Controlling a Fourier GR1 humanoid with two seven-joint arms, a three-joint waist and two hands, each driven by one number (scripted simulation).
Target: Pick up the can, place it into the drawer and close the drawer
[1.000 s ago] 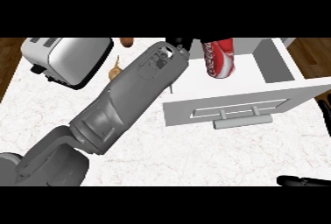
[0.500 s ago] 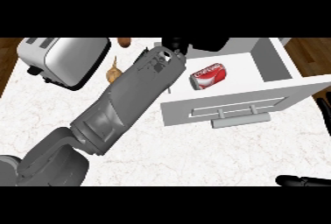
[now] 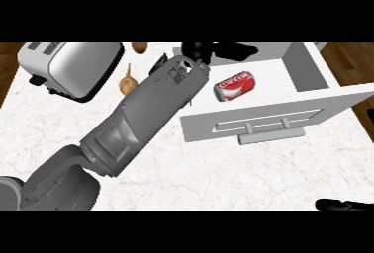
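- White marbled counter fills most of the view, with brown wood floor showing at the upper corners, toward ten and two o'clock.
- Toward ten o'clock a silver toaster stands on the counter; just beside it, toward the centre, lies a small brown item, and another brown item sits at the counter's far edge near eleven o'clock.
- Left forearm reaches from seven o'clock diagonally up toward twelve; the left hand hangs over the drawer's far end, its fingers extended and holding nothing.
- Right hand shows only as a black sliver at five o'clock; its fingers cannot be made out.
- Drawer stands pulled open toward two o'clock, its white front and handle facing the centre.
- Inside the drawer, the red can lies on its side near the left wall, apart from the left hand.
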